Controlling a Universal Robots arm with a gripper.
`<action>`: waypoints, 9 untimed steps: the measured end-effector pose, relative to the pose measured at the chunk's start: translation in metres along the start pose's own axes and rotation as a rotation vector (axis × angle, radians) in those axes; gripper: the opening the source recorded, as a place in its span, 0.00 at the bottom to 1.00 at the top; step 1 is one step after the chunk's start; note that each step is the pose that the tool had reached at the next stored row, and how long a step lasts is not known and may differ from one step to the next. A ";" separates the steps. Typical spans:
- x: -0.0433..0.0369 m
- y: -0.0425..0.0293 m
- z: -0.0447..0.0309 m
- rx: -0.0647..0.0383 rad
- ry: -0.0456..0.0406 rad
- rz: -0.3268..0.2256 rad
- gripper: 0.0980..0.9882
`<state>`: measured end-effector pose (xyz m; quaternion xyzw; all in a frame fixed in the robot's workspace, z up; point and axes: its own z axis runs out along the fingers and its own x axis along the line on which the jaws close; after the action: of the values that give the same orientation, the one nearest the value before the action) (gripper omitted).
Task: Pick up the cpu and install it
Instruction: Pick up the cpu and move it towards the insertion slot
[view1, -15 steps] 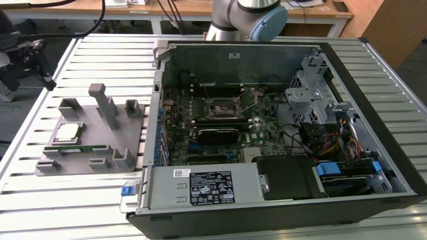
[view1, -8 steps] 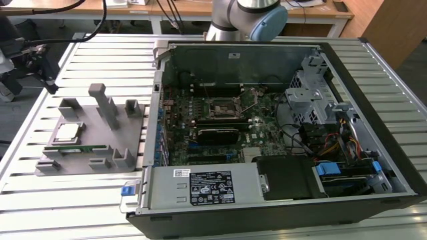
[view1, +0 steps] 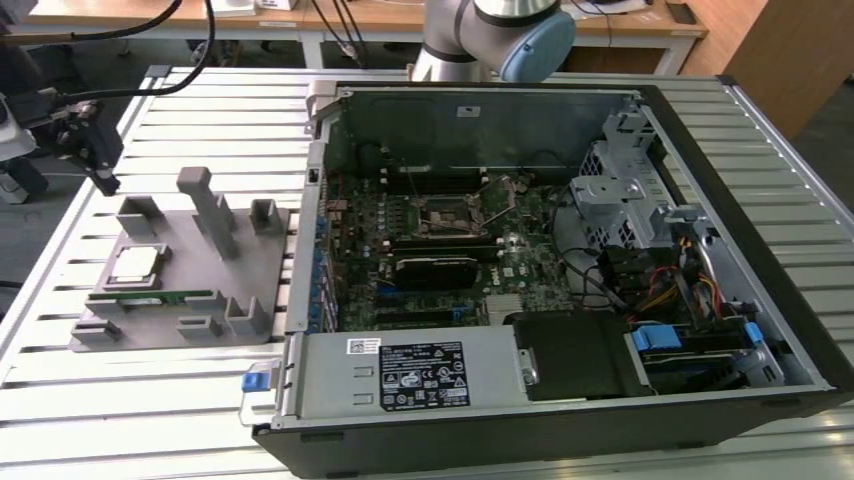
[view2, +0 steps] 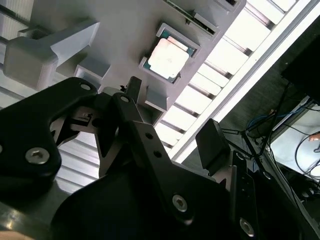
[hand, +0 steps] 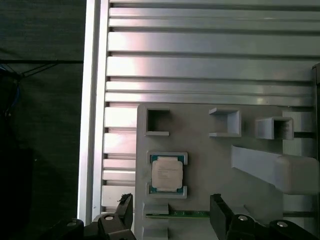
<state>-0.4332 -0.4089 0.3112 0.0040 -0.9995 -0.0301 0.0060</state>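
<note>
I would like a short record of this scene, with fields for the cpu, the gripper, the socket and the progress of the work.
cpu: small square silver-grey chip, lying flat in a pocket of the grey plastic holder block
gripper: black two-finger gripper, open, holding nothing, over the holder near the chip
socket: square socket inside the open black computer case, appears empty
progress: chip not yet picked up

Work surface (view1: 174, 400): slatted aluminium, pale grey, with bright glare across the slats in both wrist views. Behind it, a wooden desk (view1: 387, 18) on white legs, cables (view1: 350, 35) hanging beneath. Brown wooden panel (view1: 787, 50) at the exterior view's right. Floor (hand: 40, 150) dark.
</note>
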 end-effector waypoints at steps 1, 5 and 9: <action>0.0000 -0.0012 0.0007 0.000 0.0001 -0.001 0.69; 0.0000 -0.0041 0.0042 0.000 0.0005 -0.015 0.69; 0.0000 -0.0048 0.0082 0.000 0.0028 -0.051 0.69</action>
<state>-0.4333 -0.4132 0.3027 0.0296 -0.9991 -0.0300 0.0067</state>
